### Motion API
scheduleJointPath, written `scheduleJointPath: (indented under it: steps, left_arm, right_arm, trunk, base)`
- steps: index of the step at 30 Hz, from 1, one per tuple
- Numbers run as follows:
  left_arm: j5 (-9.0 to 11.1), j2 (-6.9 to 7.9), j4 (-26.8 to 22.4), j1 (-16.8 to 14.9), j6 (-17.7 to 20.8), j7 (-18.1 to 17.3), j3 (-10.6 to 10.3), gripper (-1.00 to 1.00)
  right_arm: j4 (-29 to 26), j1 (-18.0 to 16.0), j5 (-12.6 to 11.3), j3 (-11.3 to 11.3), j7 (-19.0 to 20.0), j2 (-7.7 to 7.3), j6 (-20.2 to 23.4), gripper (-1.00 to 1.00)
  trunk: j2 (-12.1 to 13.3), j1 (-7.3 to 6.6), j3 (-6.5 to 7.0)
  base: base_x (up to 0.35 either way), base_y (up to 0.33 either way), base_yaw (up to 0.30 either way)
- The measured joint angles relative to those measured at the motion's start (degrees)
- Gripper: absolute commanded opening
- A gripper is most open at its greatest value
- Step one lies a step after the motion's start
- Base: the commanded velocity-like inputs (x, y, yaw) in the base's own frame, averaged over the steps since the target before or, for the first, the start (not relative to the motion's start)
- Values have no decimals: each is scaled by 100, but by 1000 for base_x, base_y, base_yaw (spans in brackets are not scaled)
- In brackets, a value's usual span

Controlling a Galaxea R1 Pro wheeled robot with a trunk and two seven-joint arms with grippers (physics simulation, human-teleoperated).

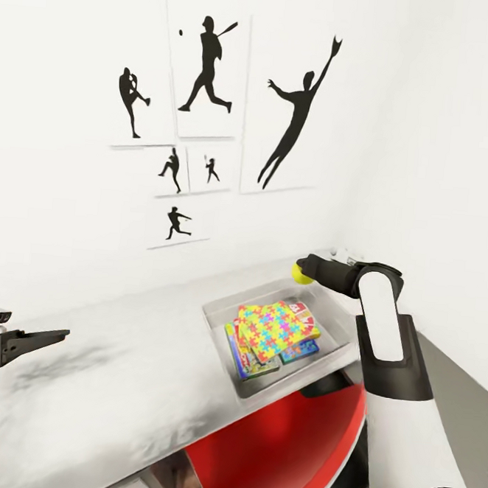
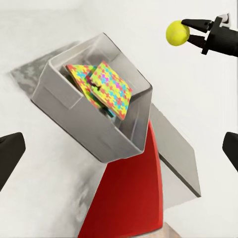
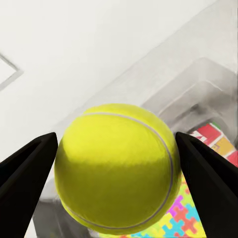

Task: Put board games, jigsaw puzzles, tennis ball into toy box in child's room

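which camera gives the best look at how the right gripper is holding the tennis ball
The right wrist view: the tennis ball sits close up between both dark fingers, touching each side. The left wrist view shows the ball small, at the right gripper tips, beyond the toy box. The head view shows it partly hidden.

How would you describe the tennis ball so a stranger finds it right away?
Start at the pale grey table below the baseball silhouette prints. Above the far rim of the toy box, the right claw pinches the tennis ball: small, round, plain yellow-green, unlike the flat multicoloured jigsaw puzzles below.
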Motion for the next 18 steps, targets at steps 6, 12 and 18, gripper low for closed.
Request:
scheduleJointPath:
  steps: [6, 12, 18]
  left_arm:
    - [1, 0, 2, 0, 0, 0, -7, 100]
    - [0, 0, 0, 0, 0, 0, -9, 100]
    - [0, 0, -1, 0, 0, 0, -9, 100]
  right_arm:
    - [20, 0, 3, 0, -29, 1, -3, -100]
    - [132, -5, -3, 9, -158, -1, 7, -100]
    - [1270, -52, -9, 71, -336, 69, 70, -100]
  trunk:
    - [0, 0, 52]
    - [0, 0, 104]
    - [1, 0, 155]
  base:
    - [0, -235, -180]
    - [0, -72, -179]
    - [0, -6, -175]
